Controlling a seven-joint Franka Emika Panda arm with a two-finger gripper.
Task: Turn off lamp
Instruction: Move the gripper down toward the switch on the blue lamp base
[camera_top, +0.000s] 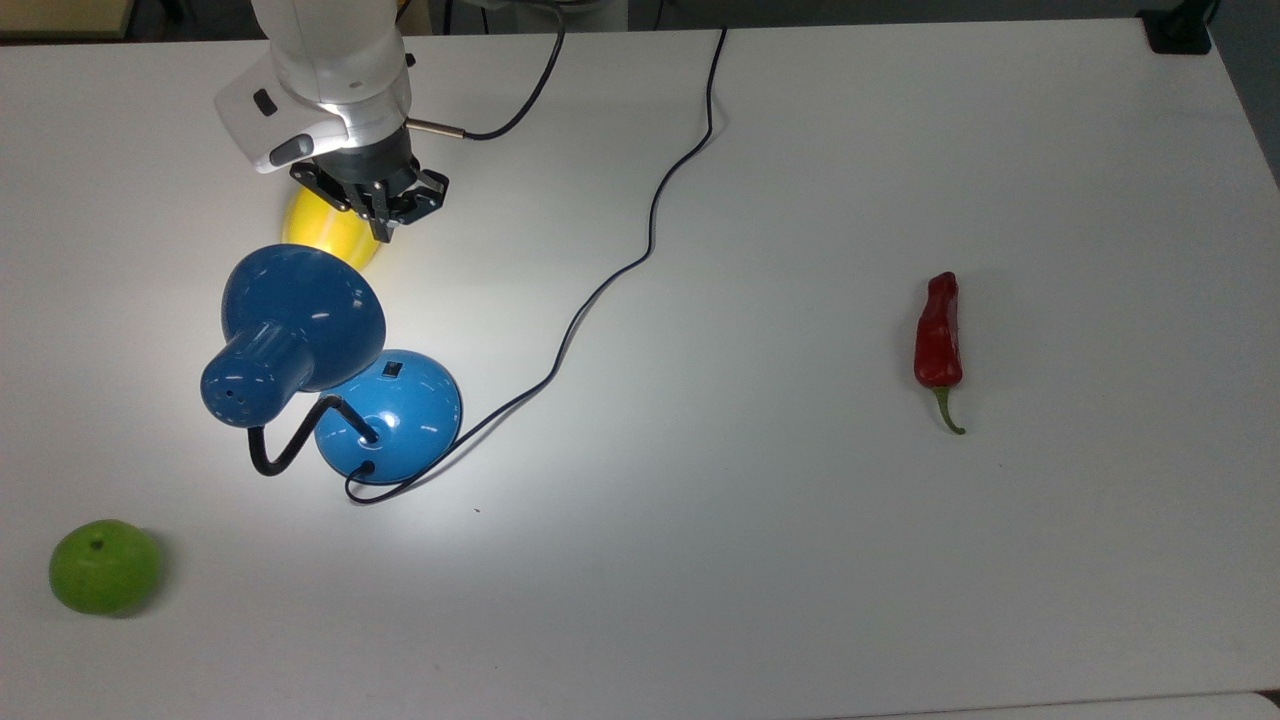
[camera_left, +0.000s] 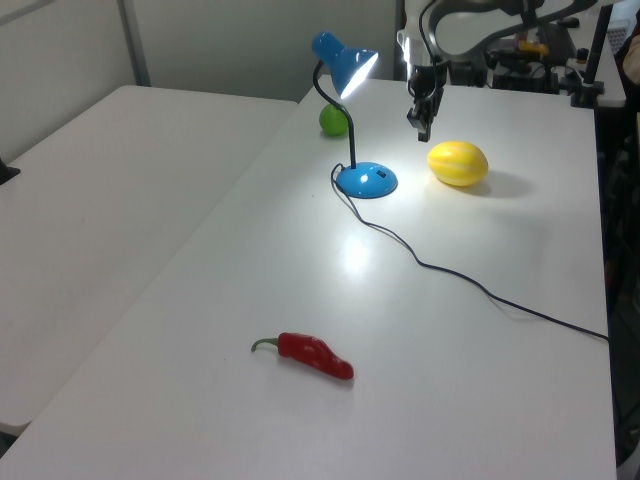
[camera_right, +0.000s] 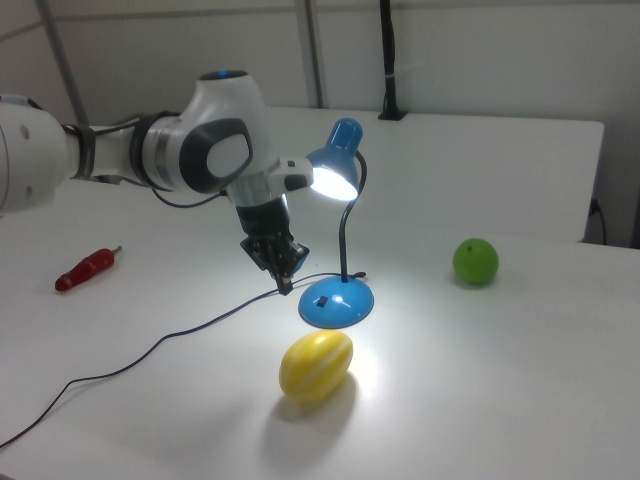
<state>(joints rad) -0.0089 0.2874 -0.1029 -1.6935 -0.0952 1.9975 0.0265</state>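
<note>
Approach step: lamp (camera_top: 385, 410) is lit, centre-left of the top view. Claw (camera_top: 382, 232) hangs in the upper left above the base, pinched narrow and empty, I think. Next: descend onto the small black switch (camera_top: 392, 369) and press. Count: one lamp, one yellow melon (camera_right: 315, 366), one green fruit (camera_top: 104, 566), one red chilli (camera_top: 938, 335) on the worktop (camera_top: 800, 560).

The lamp (camera_top: 300, 340) is lit, throwing a bright pool on the white table (camera_top: 800, 550) below and beside the gripper (camera_top: 383, 232). Glare spots dot its glossy shade. Soft shadows trail each object; all 3 views are unevenly bright.
</note>
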